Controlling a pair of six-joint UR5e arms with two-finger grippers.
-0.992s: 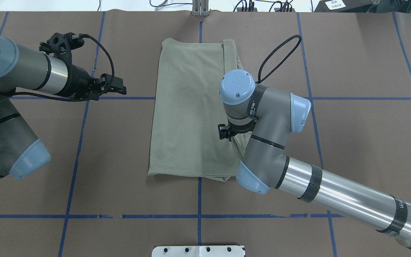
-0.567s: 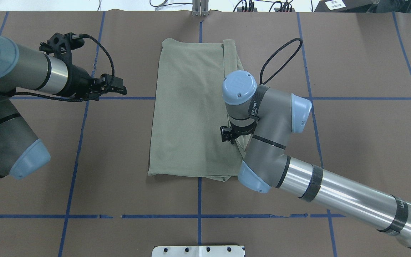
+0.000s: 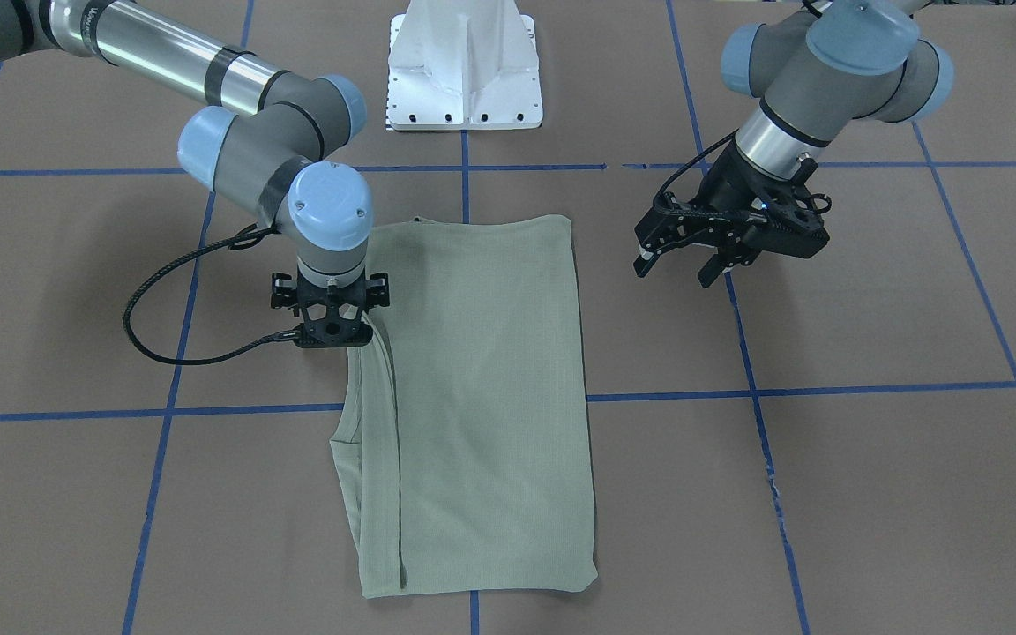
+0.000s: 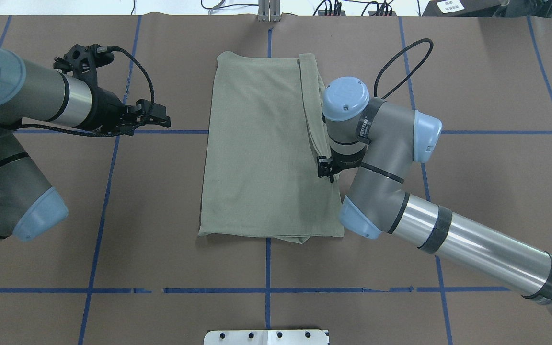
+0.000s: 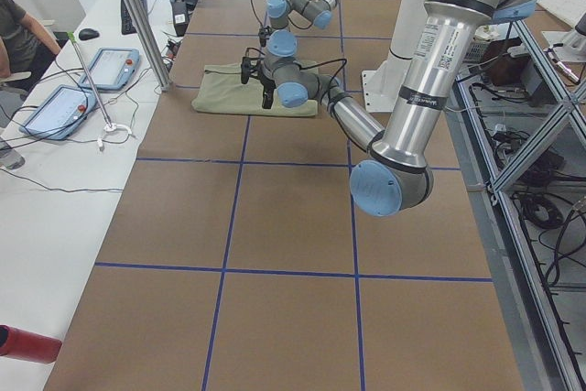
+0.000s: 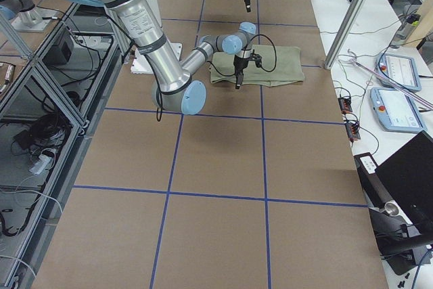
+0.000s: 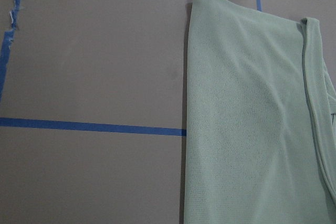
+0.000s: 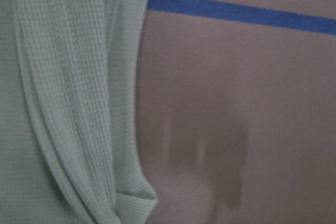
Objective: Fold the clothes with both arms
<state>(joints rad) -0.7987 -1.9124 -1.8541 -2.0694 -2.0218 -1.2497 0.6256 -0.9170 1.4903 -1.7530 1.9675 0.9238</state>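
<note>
The sage-green shirt [image 4: 261, 153] lies folded into a tall rectangle in the middle of the overhead frame, flat on the brown table [image 4: 472, 201]. A narrow band of fabric runs down its right edge.

The right gripper [image 4: 326, 171] points straight down at that right edge, about halfway along its length. Its jaws are hidden under the wrist. The edge band rises and narrows to a point at the gripper, but it is open, not closed on the shirt's edge. In the right wrist view, ribbed folds fill the left side of the frame and gather into a tip at the bottom, with bare table to their right.

The left gripper [image 4: 161, 120] hangs above the table at upper left of the overhead frame, well apart from the shirt's left edge. Its fingers are spread and hold nothing. In the left wrist view the shirt fills the right half of the frame, and a blue tape line [image 7: 89, 126] runs up to its edge.
</note>
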